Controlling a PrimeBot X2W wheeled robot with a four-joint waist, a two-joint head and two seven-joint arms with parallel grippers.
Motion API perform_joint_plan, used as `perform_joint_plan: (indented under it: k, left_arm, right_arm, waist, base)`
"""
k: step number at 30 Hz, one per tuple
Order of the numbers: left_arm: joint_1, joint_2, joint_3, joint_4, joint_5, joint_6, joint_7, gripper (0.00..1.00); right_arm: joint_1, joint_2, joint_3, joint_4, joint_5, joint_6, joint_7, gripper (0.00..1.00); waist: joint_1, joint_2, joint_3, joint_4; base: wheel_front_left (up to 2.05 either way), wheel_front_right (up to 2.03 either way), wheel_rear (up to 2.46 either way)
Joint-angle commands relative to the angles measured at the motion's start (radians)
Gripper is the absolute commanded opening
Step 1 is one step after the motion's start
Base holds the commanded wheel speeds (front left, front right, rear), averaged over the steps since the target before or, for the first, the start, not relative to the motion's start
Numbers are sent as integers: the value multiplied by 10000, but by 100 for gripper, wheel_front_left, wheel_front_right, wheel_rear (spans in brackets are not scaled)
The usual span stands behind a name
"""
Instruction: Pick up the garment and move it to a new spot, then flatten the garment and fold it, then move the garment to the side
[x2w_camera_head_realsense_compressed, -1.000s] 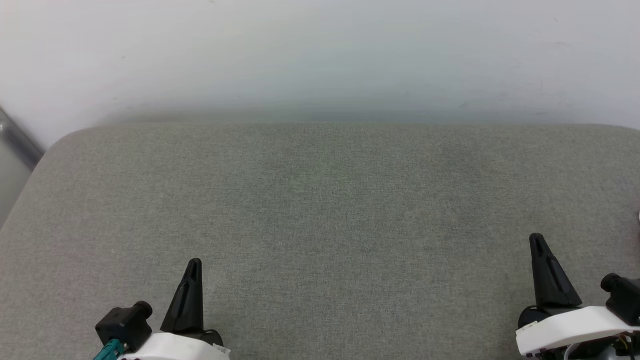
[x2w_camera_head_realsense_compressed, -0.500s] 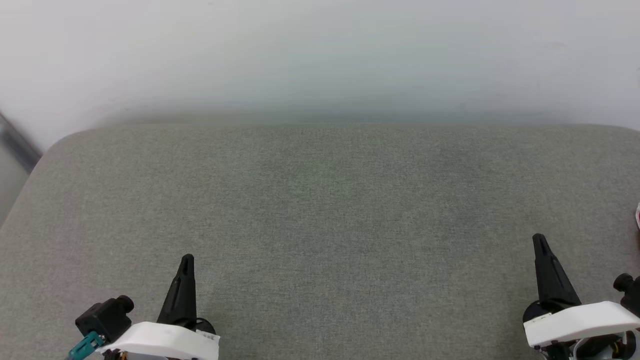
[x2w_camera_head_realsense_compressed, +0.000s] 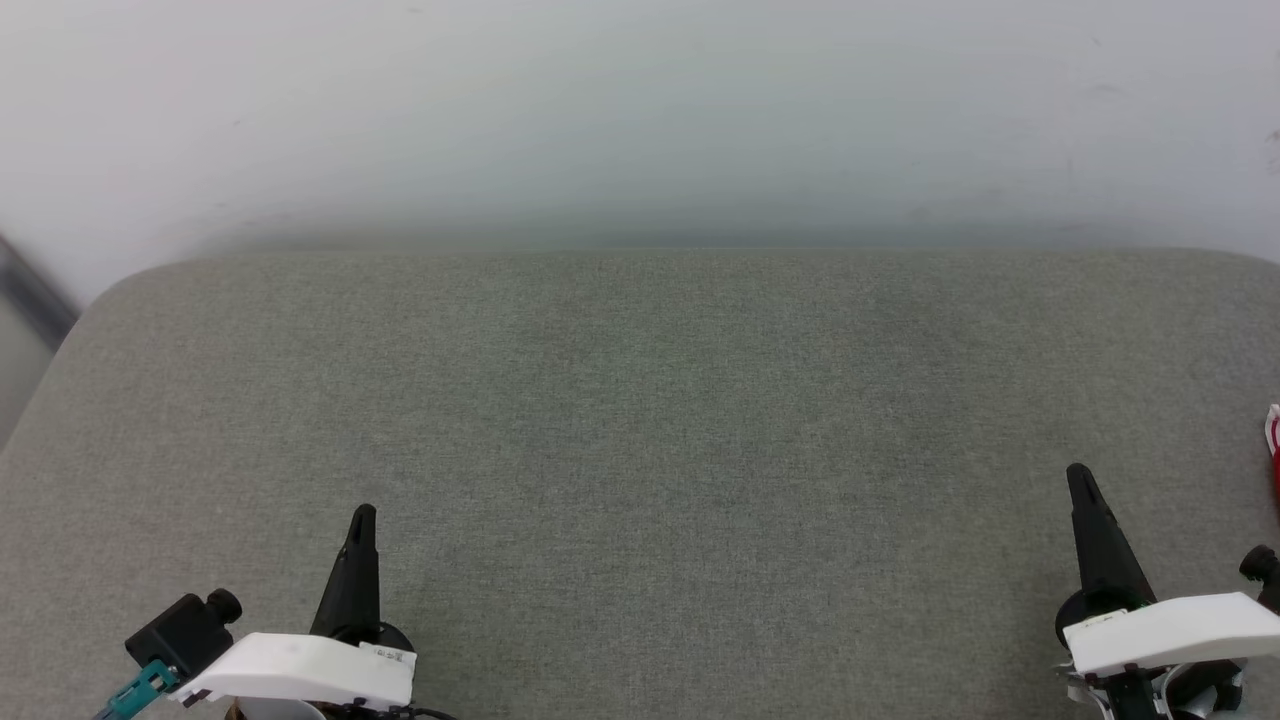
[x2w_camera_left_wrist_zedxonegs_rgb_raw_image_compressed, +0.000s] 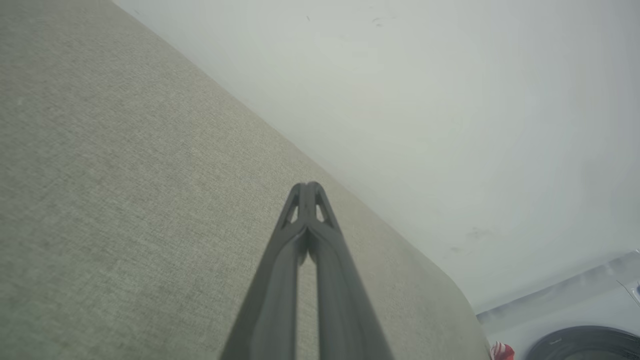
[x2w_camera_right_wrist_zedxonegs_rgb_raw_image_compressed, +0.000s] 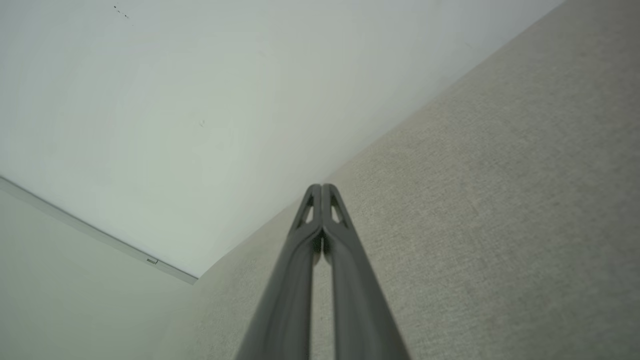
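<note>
Since L gripper (x2w_camera_head_realsense_compressed: 362, 514) & R gripper (x2w_camera_head_realsense_compressed: 1078, 472) are both closed & empty, you could misjudge the garment (x2w_camera_head_realsense_compressed: 1275, 450): just a sliver at frame's right edge.

Surface (x2w_camera_head_realsense_compressed: 640, 450): grey woven fabric cover, flat and smooth, rounded far corners, far edge meeting a pale wall (x2w_camera_head_realsense_compressed: 640, 120). A small red-and-white part of the garment (x2w_camera_head_realsense_compressed: 1275, 440) lies on it at the head view's right border, cut off there.
</note>
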Motion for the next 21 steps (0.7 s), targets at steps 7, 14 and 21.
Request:
perform_joint_plan:
  k: [7, 14, 21]
  left_arm:
    - [-344, 73, 100, 10, -1060, -20, 249, 0]
    - [-422, 81, 171, 95, -1892, -23, 463, 0]
    - [-515, 86, 243, 179, -2669, -26, 659, 0]
  right_arm:
    - [-342, 39, -87, 40, 1050, 1, 229, 0]
    - [-408, 63, -138, 157, 1858, 1, 407, 0]
    - [-474, 87, -186, 265, 2621, 1, 575, 0]
  waist:
    - [0, 0, -16, -29]
    - [0, 0, -31, -57]
    - [0, 0, -47, -86]
  base:
    - [0, 0, 0]
    - [0, 0, 0]
    - [0, 0, 0]
